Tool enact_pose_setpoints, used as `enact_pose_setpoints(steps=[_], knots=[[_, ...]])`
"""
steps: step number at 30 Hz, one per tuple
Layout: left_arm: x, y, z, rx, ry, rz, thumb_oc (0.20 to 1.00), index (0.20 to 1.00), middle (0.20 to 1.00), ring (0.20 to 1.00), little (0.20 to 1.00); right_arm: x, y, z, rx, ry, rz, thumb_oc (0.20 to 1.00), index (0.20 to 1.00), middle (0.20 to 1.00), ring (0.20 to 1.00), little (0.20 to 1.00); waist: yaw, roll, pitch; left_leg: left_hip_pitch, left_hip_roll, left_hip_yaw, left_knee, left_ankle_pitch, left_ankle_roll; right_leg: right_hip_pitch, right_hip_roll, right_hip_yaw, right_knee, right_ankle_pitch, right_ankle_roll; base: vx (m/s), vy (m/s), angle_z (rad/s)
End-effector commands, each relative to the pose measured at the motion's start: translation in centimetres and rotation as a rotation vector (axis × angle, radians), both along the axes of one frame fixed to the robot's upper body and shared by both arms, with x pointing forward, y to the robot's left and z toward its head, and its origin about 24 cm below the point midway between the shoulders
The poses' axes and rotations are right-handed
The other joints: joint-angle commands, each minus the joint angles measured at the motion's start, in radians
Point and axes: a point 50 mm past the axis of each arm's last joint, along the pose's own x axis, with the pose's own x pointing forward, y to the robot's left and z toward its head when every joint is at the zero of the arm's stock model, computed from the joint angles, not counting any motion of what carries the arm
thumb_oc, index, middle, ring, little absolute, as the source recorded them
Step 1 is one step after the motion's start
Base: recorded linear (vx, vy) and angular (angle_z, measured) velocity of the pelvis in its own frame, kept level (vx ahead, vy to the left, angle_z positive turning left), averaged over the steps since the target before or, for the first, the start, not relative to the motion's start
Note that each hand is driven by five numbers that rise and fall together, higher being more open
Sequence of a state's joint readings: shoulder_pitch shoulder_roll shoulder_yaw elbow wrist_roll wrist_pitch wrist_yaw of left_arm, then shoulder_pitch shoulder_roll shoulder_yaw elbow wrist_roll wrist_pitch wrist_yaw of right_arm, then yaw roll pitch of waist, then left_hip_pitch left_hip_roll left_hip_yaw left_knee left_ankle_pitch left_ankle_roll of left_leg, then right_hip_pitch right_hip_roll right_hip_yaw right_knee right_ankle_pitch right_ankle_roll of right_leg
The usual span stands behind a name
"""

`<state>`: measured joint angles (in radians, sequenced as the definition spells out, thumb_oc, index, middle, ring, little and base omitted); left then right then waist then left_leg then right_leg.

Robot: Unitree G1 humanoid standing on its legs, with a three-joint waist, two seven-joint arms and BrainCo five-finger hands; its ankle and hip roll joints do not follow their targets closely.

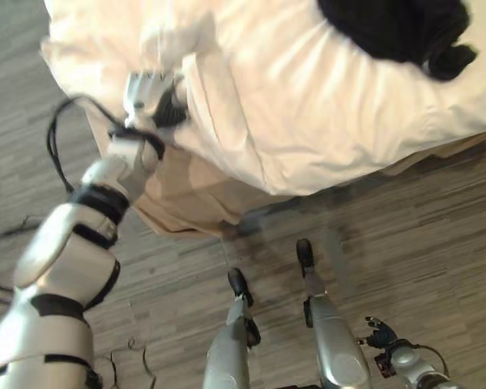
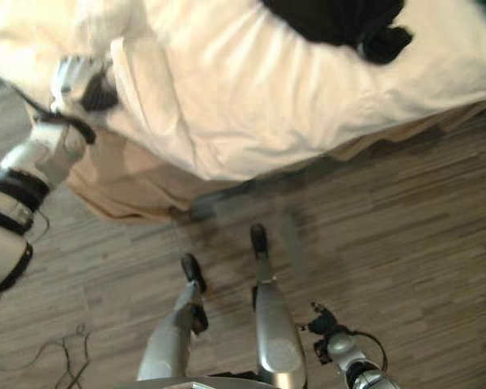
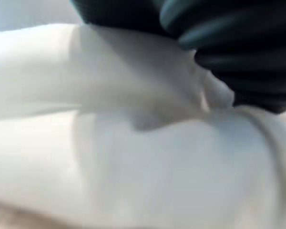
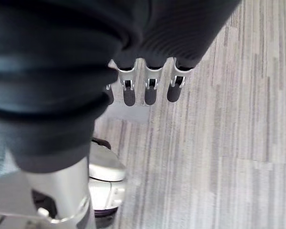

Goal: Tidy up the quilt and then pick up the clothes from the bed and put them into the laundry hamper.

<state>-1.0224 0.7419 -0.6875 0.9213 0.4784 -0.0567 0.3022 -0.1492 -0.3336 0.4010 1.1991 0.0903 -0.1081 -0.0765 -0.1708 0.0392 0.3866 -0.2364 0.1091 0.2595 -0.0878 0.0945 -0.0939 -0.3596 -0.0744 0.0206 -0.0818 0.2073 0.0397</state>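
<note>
A white quilt (image 1: 308, 97) covers the bed, and its near edge hangs over the bed's corner. A heap of black clothes (image 1: 405, 28) lies on the quilt at the far right. My left hand (image 1: 150, 96) is at the quilt's folded left edge (image 2: 125, 65), with its fingers curled on the cloth. White quilt cloth (image 3: 133, 157) lies right against that hand's dark cover in the left wrist view. My right hand (image 1: 381, 332) hangs low by my side over the floor, holding nothing, its fingers (image 4: 150, 93) relaxed.
A beige bed skirt (image 1: 186, 194) drapes from under the quilt down to the grey wood-plank floor (image 1: 421, 235). The bed's corner stands close in front of me, with floor to its left.
</note>
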Motion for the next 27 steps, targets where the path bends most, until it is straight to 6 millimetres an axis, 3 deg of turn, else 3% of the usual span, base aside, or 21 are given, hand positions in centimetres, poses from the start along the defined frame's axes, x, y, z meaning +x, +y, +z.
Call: enact_pose_setpoints(steps=[1,2,4,6,7,8,10,13,15,16,17,18,19,20,21,23,24,25,26,27], knots=[[-2.1,2.3,-6.9,-0.032,0.255,0.069,0.2,0.2,0.2,0.2,0.2,-4.1,-1.4,-1.2,-0.013,0.123,-0.074,1.0,1.0,1.0,1.0,1.0,0.012,0.007,-0.069,-0.01,0.008,-0.078,0.123,-0.102,0.013,0.041,-0.071,-0.027,0.126,-0.174,0.112,0.23,0.068,0.07],[-4.8,2.7,-11.7,-0.138,0.365,0.069,0.2,0.2,0.2,0.2,0.2,-4.7,-2.0,-1.3,-0.022,0.14,-0.111,1.0,1.0,1.0,1.0,1.0,0.031,0.009,-0.099,0.075,0.001,-0.082,0.082,-0.105,0.015,0.127,-0.067,-0.043,0.098,-0.179,0.109,0.16,0.066,0.11],[-7.9,3.4,-15.2,-0.225,0.461,0.085,0.2,0.2,0.2,0.2,0.2,-5.3,-2.9,-1.1,-0.043,0.158,-0.132,1.0,1.0,1.0,1.0,1.0,0.052,0.008,-0.133,0.137,-0.01,-0.09,0.051,-0.105,0.02,0.194,-0.065,-0.056,0.074,-0.183,0.107,0.19,0.071,0.13],[-11.3,4.3,-18.6,-0.33,0.555,0.14,0.2,0.2,0.2,0.2,0.2,-4.4,-4.3,-0.4,-0.074,0.129,-0.149,1.0,1.0,1.0,1.0,1.0,0.075,0.0,-0.167,0.188,-0.013,-0.104,0.024,-0.099,0.023,0.249,-0.063,-0.071,0.053,-0.186,0.105,0.11,0.047,0.16],[-12.6,4.6,-19.7,-0.365,0.588,0.164,0.395,0.395,0.395,0.395,0.395,-3.7,-4.9,0.1,-0.088,0.102,-0.151,1.0,1.0,1.0,1.0,1.0,0.085,-0.005,-0.183,0.201,-0.015,-0.107,0.015,-0.099,0.025,0.263,-0.062,-0.074,0.048,-0.188,0.104,0.09,0.049,0.18],[-14.3,5.0,-21.1,-0.404,0.632,0.203,1.0,1.0,1.0,1.0,1.0,-2.4,-5.7,1.0,-0.107,0.049,-0.143,1.0,1.0,1.0,1.0,1.0,0.091,-0.01,-0.199,0.221,-0.015,-0.11,0.007,-0.1,0.026,0.286,-0.059,-0.076,0.036,-0.19,0.103,0.06,0.063,0.17],[-16.9,6.0,-23.3,-0.445,0.7,0.29,1.0,1.0,1.0,1.0,1.0,1.2,-6.5,3.5,-0.131,-0.105,-0.104,1.0,1.0,1.0,1.0,1.0,0.103,-0.019,-0.228,0.24,-0.014,-0.115,0.001,-0.102,0.026,0.315,-0.058,-0.083,0.023,-0.192,0.103,0.05,0.065,0.13],[-21.8,7.5,-26.9,-0.519,0.81,0.479,1.0,1.0,1.0,1.0,1.0,8.5,-5.3,9.8,-0.096,-0.449,0.019,1.0,1.0,1.0,1.0,1.0,0.122,-0.039,-0.255,0.255,-0.009,-0.123,0.001,-0.105,0.024,0.342,-0.054,-0.091,0.015,-0.196,0.101,0.01,0.044,-0.11],[-25.9,8.5,-29.0,-0.584,0.879,0.655,1.0,1.0,1.0,1.0,1.0,12.3,-2.6,15.0,-0.054,-0.674,0.194,1.0,1.0,1.0,1.0,1.0,0.136,-0.054,-0.267,0.264,-0.007,-0.124,0.001,-0.106,0.022,0.357,-0.052,-0.096,0.01,-0.199,0.098,0.0,0.022,-0.08],[-25.9,8.5,-29.0,-0.584,0.879,0.655,1.0,1.0,1.0,1.0,1.0,12.3,-2.6,15.0,-0.054,-0.674,0.194,1.0,1.0,1.0,1.0,1.0,0.136,-0.054,-0.268,0.263,-0.007,-0.124,0.001,-0.106,0.022,0.356,-0.052,-0.096,0.01,-0.199,0.098,0.01,-0.003,-0.03],[-27.9,8.7,-30.0,-0.608,0.917,0.734,1.0,1.0,1.0,1.0,1.0,13.5,-1.3,16.9,-0.022,-0.757,0.247,1.0,1.0,1.0,1.0,1.0,0.146,-0.063,-0.273,0.266,-0.006,-0.13,0.001,-0.105,0.021,0.364,-0.05,-0.102,0.008,-0.202,0.097,0.01,0.002,-0.03],[-29.8,9.0,-30.6,-0.628,0.942,0.813,1.0,1.0,1.0,1.0,1.0,14.8,0.1,18.8,0.014,-0.839,0.287,1.0,1.0,1.0,1.0,1.0,0.16,-0.072,-0.277,0.266,-0.005,-0.136,0.001,-0.104,0.02,0.371,-0.051,-0.108,0.005,-0.203,0.095,0.02,-0.006,-0.04],[-32.3,9.3,-31.1,-0.637,0.983,0.902,1.0,1.0,1.0,1.0,1.0,16.8,3.0,22.1,0.068,-0.967,0.369,1.0,1.0,1.0,1.0,1.0,0.183,-0.085,-0.28,0.258,-0.003,-0.147,0.001,-0.1,0.018,0.374,-0.052,-0.121,0.003,-0.208,0.093,0.0,0.0,0.0],[-33.4,9.3,-31.4,-0.644,1.002,0.941,1.0,1.0,1.0,1.0,1.0,17.7,4.9,23.7,0.113,-1.027,0.412,0.545,0.545,0.545,0.545,0.545,0.203,-0.092,-0.272,0.255,-0.001,-0.155,0.001,-0.097,0.016,0.376,-0.052,-0.129,0.004,-0.21,0.092,-0.05,-0.036,0.0],[-34.2,9.5,-31.5,-0.66,1.008,0.979,1.0,1.0,1.0,1.0,1.0,18.9,7.0,25.9,0.153,-1.101,0.45,0.2,0.2,0.2,0.2,0.2,0.226,-0.099,-0.261,0.241,0.0,-0.167,0.001,-0.088,0.016,0.367,-0.05,-0.139,0.006,-0.21,0.09,-0.06,-0.028,0.06],[-34.3,9.6,-31.4,-0.66,1.008,0.984,1.0,1.0,1.0,1.0,1.0,19.4,7.5,27.0,0.166,-1.133,0.446,0.2,0.2,0.2,0.2,0.2,0.24,-0.105,-0.255,0.224,-0.002,-0.178,0.001,-0.08,0.016,0.356,-0.05,-0.144,0.008,-0.207,0.09,-0.13,-0.06,0.12],[-34.0,9.8,-31.2,-0.663,0.984,0.986,1.0,1.0,1.0,1.0,1.0,20.9,9.8,30.9,0.167,-1.242,0.492,0.2,0.2,0.2,0.2,0.2,0.278,-0.116,-0.217,0.174,-0.003,-0.207,0.001,-0.06,0.014,0.328,-0.05,-0.161,0.014,-0.203,0.088,-0.28,-0.113,0.18],[-33.3,9.9,-31.1,-0.66,0.965,0.969,1.0,1.0,1.0,1.0,1.0,21.5,10.8,33.0,0.168,-1.296,0.513,0.2,0.2,0.2,0.2,0.2,0.302,-0.122,-0.186,0.143,-0.003,-0.222,0.001,-0.047,0.013,0.302,-0.049,-0.168,0.02,-0.2,0.087,-0.23,-0.085,0.22],[-33.2,9.9,-31.1,-0.662,0.963,0.968,1.0,1.0,1.0,1.0,1.0,21.5,10.8,33.1,0.168,-1.298,0.514,0.2,0.2,0.2,0.2,0.2,0.301,-0.121,-0.186,0.141,-0.003,-0.223,0.001,-0.047,0.013,0.3,-0.049,-0.168,0.022,-0.2,0.087,-0.26,-0.058,0.39],[-31.5,9.9,-30.7,-0.673,0.916,0.927,1.0,1.0,1.0,1.0,1.0,22.4,12.1,36.4,0.149,-1.375,0.52,0.2,0.2,0.2,0.2,0.2,0.334,-0.114,-0.13,0.085,-0.002,-0.249,0.001,-0.024,0.007,0.248,-0.049,-0.181,0.039,-0.195,0.086,-0.21,-0.015,0.65]])
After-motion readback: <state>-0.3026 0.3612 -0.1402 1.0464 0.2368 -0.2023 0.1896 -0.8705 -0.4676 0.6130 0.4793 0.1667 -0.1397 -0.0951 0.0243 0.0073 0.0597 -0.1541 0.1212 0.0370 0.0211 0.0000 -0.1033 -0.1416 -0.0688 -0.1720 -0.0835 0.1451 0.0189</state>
